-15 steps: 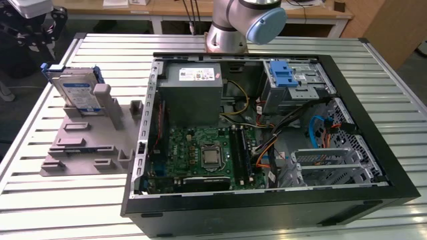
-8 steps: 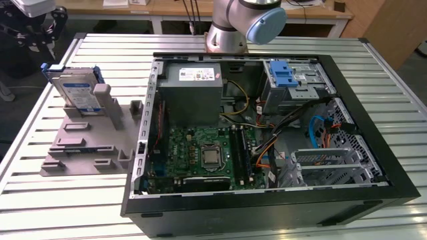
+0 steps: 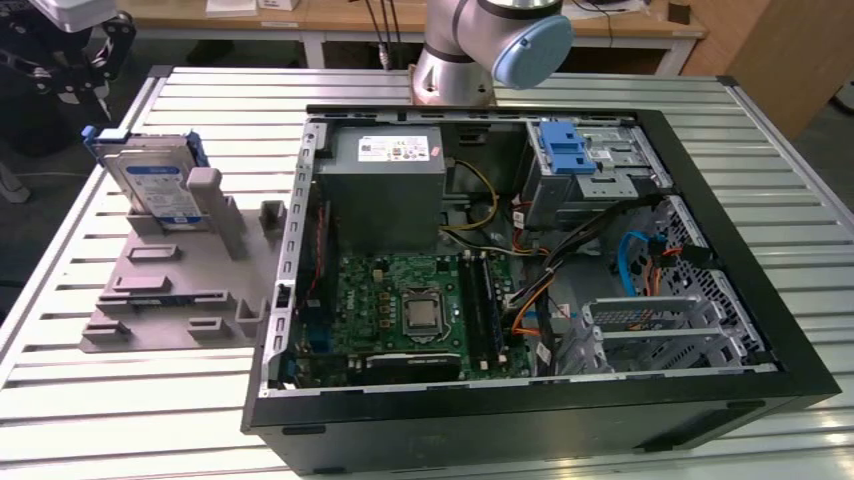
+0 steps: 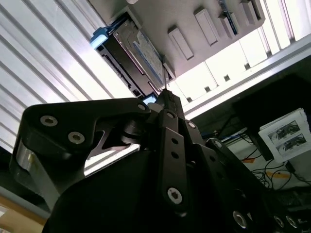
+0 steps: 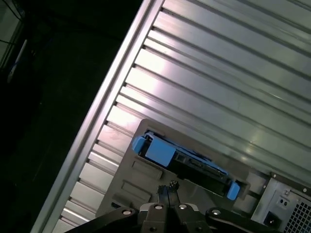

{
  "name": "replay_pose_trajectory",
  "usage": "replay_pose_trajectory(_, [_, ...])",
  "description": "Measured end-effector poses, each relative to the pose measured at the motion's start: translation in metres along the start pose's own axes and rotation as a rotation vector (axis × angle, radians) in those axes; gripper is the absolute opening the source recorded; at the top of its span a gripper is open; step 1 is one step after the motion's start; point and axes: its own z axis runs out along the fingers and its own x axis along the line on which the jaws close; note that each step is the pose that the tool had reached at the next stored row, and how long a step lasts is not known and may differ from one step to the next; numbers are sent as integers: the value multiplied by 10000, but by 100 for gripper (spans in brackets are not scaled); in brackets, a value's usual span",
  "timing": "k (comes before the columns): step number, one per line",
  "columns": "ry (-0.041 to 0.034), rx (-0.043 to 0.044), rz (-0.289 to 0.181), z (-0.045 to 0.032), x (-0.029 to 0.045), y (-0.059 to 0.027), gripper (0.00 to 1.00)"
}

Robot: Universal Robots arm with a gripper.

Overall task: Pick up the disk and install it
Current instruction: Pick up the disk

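Ext. view: the table [image 3: 107,420] carried an open PC case [image 3: 534,410] at its middle, lid off, w/ board [image 3: 400,300], grey PSU box [image 3: 380,165] and a blue-clipped drive cage [image 3: 574,155] inside. A grey holder [image 3: 174,290] lay beside the case, along the table edge at the exterior view's left. The disk [image 3: 150,185] stood upright in a slot at the holder's far end, label facing out, blue rails on its sides, not in the case. The arm [image 3: 467,45] rose from the table's far edge. The gripper [image 3: 70,75] hung over the far corner at the exterior view's left, near the disk but apart from it.

Second wrist view: gripper [image 4: 166,97] fingers pressed together, nothing between them, tip pointing toward the disk [image 4: 131,53] w/ a clear gap. The disk sat in the holder [image 4: 194,14] on the slats [image 4: 48,58].

First wrist view: fingertips [image 5: 169,186] met, pinching nothing, over the holder [image 5: 131,179] just beside the disk [image 5: 184,160], seen edge-on w/ blue rail ends at both ends. Slats [image 5: 218,73] ran past it; a case corner [image 5: 286,204] was near.
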Motion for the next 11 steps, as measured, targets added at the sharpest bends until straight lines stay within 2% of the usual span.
replay_pose_trajectory(11, [23, 22, -1303, 4, 0, 0, 11])
